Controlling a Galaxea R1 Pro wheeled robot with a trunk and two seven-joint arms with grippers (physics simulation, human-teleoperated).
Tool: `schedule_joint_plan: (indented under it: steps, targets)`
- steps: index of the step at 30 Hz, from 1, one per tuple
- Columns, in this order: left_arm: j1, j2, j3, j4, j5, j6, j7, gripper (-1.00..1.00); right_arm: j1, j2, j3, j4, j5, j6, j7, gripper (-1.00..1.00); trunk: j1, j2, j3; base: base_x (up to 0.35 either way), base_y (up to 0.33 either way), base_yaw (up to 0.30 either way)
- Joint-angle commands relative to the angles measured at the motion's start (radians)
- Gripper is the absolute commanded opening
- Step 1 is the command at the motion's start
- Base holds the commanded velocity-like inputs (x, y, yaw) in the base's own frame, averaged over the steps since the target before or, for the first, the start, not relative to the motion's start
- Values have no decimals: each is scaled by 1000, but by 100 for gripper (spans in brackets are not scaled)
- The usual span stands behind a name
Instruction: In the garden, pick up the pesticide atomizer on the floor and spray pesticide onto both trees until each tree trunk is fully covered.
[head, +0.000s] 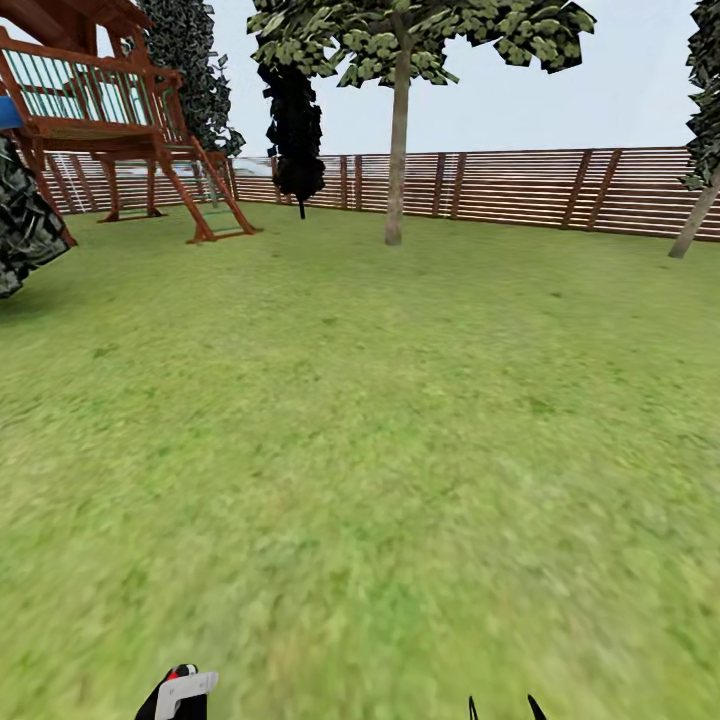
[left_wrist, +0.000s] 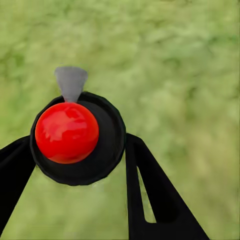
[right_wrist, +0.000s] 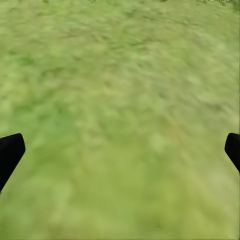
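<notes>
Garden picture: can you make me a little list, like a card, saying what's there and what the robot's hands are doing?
place: grassy garden with a wooden fence at the back
trees: one with a pale trunk straight ahead, one leaning trunk at the right edge
play frame: wooden, with a ladder, far left
left gripper: shut on the pesticide atomizer, red top and grey nozzle
right gripper: open, over grass
spraying: none visible; the trees are far off
</notes>
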Motion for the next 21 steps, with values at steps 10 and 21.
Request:
schedule_joint_plan:
  steps: [10,21]
  targets:
    - [0,0,0,0,0,0,0,-100,0,0,0,0,0,0,0,100,0,0,0,337,0,0]
    - [0,0,0,0,1,0,0,-100,0,-1,0,0,0,0,0,100,0,0,0,337,0,0]
